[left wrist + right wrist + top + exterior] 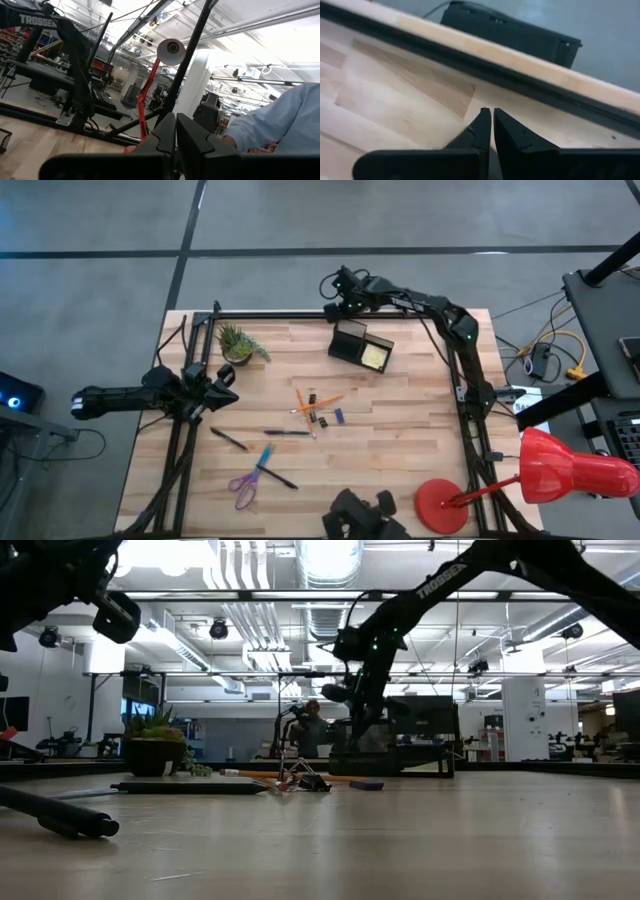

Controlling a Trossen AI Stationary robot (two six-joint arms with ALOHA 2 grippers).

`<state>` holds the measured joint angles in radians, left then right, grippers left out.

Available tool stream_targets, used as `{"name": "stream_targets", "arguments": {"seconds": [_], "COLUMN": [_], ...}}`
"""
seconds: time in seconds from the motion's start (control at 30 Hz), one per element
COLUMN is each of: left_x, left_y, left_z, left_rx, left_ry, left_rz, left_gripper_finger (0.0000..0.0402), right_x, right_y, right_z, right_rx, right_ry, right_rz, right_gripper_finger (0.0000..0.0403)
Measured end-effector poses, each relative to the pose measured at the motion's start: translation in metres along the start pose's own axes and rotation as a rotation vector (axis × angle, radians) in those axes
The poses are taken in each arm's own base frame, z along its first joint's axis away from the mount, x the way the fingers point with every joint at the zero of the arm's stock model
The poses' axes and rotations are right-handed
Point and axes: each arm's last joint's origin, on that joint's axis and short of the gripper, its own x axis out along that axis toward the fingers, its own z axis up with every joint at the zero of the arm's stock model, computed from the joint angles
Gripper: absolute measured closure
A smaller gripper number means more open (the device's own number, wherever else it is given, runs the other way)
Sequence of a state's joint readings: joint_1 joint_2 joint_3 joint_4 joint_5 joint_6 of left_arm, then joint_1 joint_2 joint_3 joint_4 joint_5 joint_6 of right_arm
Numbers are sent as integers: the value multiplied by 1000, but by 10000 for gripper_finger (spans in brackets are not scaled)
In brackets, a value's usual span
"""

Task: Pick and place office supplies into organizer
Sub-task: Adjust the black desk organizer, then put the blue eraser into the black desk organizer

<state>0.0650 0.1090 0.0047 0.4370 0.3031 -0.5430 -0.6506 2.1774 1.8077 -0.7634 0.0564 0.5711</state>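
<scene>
My left gripper (222, 388) is waiting at the table's left edge, fingers pressed together, holding nothing. Beside it the small potted plant (236, 343) is standing apart from the work.

Mid-table the supplies are lying loose on pale wood planks: thin black pens (228, 439), purple-handled scissors (244, 486), a small blue block (263, 457), orange pencils (302, 404).

The boxy black organizer (360, 345) is sitting near the far edge, the yellow sticky pad (375, 357) already in its front tray.

My right gripper (338, 288) is hovering just behind the organizer, fingers closed and empty. I judge one placement finished; next I am needing to reach back, open, and align along a slim, smooth pen.
</scene>
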Motion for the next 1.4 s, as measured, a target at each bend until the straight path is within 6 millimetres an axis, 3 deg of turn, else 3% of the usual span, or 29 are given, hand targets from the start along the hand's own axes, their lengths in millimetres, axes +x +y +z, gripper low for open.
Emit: {"name": "stream_targets", "arguments": {"seconds": [0.3,0.4,0.5,0.6,0.7,0.8,0.93,1.07,1.27,1.4], "left_x": [0,0,0,0,0,0,0,0,0,0], "left_y": [0,0,0,0,0,0,0,0,0,1], "left_z": [0,0,0,0,0,0,0,0,-1,-1], "left_rx": [-1,-1,-1,-1,-1,0,-2,-2,-2,-2], "left_ry": [2,1,1,1,2,1,4,3,5,6], "left_rz": [1,1,1,1,1,1,3,2,4,4], "left_gripper_finger": [402,402,402,402,402,402,402,402,402,402], "right_x": [-20,-32,-67,-111,-139,-149,-150,-139,-102,-74], "right_y": [19,30,47,63,67,68,84,100,109,116], "right_z": [-29,-30,-27,-28,-45,-78,-129,-169,-208,-227], "right_rx": [-200,-232,-290,-429,-451,-434,-554,-486,-243,-193], "right_ry": [134,10,-242,-380,-274,-74,18,46,246,358], "right_rz": [-37,-104,-185,-110,61,34,-100,-118,-133,-144], "right_gripper_finger": [390,390,390,390,390,384,345,289,217,192]}}
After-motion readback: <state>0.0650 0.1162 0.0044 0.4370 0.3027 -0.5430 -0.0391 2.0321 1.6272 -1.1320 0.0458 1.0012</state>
